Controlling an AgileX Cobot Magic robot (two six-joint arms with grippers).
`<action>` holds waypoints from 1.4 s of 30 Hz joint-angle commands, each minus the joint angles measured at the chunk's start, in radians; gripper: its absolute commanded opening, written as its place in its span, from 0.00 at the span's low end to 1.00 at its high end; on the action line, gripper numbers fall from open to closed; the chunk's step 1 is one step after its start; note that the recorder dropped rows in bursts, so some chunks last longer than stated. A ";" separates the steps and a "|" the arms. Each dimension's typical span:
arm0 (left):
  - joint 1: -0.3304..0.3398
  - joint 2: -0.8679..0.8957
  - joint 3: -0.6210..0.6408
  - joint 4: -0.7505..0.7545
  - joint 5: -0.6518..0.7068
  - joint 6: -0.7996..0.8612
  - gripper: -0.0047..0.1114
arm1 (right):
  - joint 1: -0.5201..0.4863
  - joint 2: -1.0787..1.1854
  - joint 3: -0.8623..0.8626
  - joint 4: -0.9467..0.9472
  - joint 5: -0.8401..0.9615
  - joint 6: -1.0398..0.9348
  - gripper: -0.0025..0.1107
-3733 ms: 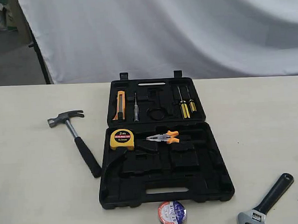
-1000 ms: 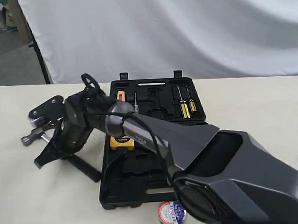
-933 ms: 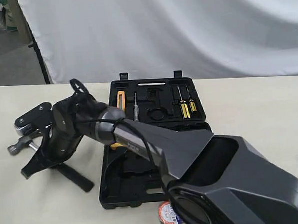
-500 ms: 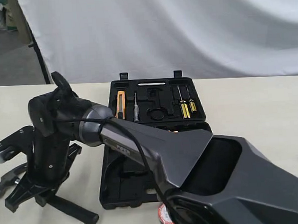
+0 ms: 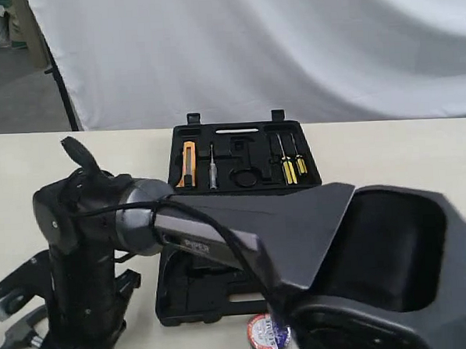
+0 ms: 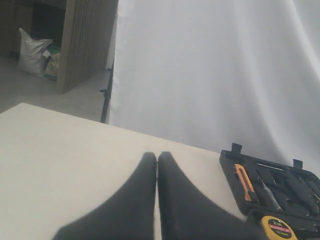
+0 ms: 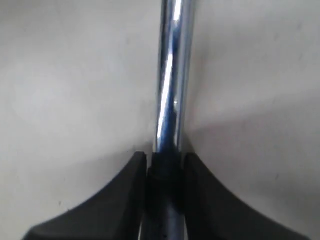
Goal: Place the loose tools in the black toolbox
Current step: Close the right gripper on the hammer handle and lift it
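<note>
We see the right gripper (image 7: 165, 159) clamped on the steel claw hammer (image 7: 172, 75) near the table's (image 5: 404, 150) front-left corner, left of the open black toolbox (image 5: 233, 155), while the left gripper (image 6: 157, 159) hangs with fingers pressed together

Toolbox (image 5: 240, 154) on table (image 5: 404, 158); tape roll (image 5: 269, 333) before it, hammer (image 5: 13, 341) far left

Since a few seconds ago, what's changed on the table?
The right tool reached in across the toolbox, closed on the hammer where its steel shaft meets the black handle, and has moved it from beside the case toward the near left corner. The toolbox and the tape roll stayed put.
</note>
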 commanded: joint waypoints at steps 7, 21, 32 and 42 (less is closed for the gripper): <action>0.025 -0.003 -0.003 0.004 -0.007 -0.005 0.05 | -0.005 -0.331 0.531 -0.039 -0.279 -0.016 0.02; 0.025 -0.003 -0.003 0.004 -0.007 -0.005 0.05 | -0.005 -0.303 0.591 -0.067 -0.308 0.006 0.10; 0.025 -0.003 -0.003 0.004 -0.007 -0.005 0.05 | -0.005 -0.340 0.544 -0.080 -0.304 -0.016 0.71; 0.025 -0.003 -0.003 0.004 -0.007 -0.005 0.05 | -0.005 -0.291 0.435 -0.080 -0.420 -0.099 0.61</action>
